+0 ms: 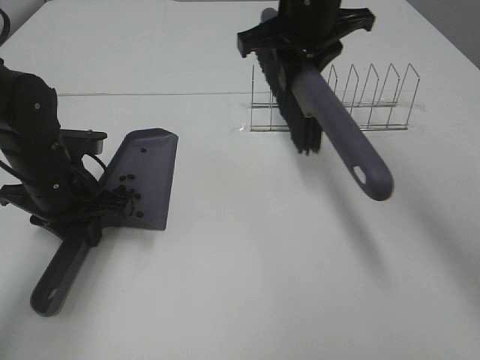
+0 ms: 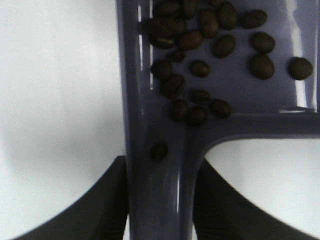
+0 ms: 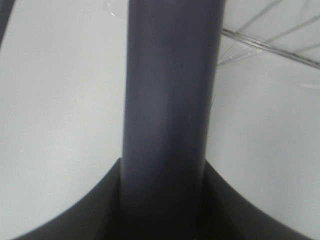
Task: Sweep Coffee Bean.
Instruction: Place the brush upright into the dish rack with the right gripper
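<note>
Low at left, left end effector (image 2: 161,200) clamps dustpan handle (image 1: 61,274), right end effector (image 3: 167,200) raised, gripping brush (image 1: 352,146)

Your white table (image 1: 262,292) sits under soft, even light; a thin seam (image 1: 150,94) runs across it, and a wire rack (image 1: 373,105) stands toward the back.
</note>
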`<action>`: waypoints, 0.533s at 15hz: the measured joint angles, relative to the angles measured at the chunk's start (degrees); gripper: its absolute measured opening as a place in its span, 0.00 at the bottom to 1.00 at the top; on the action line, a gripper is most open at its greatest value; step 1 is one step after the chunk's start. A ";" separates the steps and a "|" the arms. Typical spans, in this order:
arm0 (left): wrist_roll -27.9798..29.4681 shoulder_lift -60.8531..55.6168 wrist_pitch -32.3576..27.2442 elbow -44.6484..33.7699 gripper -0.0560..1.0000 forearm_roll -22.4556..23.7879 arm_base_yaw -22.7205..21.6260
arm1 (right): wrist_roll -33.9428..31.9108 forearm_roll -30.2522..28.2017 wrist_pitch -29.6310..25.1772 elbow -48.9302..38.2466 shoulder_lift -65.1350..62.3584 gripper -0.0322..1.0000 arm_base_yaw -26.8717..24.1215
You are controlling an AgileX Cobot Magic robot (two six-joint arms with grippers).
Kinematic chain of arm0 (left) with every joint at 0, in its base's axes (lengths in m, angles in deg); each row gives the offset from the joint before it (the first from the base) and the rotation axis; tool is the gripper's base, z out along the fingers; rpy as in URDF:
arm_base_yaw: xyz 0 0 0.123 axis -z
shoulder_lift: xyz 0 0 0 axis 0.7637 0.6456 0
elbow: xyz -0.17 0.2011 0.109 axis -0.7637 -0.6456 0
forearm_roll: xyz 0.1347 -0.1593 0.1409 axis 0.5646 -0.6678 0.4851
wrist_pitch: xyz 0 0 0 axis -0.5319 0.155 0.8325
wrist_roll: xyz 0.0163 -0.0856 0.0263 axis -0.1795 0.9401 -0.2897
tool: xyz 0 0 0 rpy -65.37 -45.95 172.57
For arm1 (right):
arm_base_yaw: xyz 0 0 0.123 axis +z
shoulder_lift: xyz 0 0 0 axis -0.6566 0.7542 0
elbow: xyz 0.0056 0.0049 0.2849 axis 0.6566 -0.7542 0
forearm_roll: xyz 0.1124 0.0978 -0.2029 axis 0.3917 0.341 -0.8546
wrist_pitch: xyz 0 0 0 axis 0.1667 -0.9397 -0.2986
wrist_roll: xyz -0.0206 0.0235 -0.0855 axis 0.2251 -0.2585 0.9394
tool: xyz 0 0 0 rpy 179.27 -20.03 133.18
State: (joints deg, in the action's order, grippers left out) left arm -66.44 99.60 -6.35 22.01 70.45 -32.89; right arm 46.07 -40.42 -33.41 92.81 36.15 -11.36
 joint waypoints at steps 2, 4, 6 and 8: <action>0.00 0.00 0.11 0.00 0.39 0.00 0.00 | -1.60 -2.29 0.06 -9.57 -5.61 0.37 -3.27; 0.00 0.00 0.11 0.00 0.39 0.00 0.00 | -2.12 -4.35 0.06 -17.25 -9.97 0.37 -7.79; 0.00 0.00 0.29 0.00 0.39 0.00 0.00 | -2.64 -4.98 -0.06 -22.75 -11.57 0.37 -11.86; 0.00 0.00 0.34 0.00 0.39 -0.17 0.00 | -2.86 -4.87 3.15 -24.92 -11.23 0.37 -12.55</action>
State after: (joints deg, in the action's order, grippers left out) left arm -66.44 99.60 -6.00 22.01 70.28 -32.89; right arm 43.21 -45.29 -30.26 67.88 24.92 -23.91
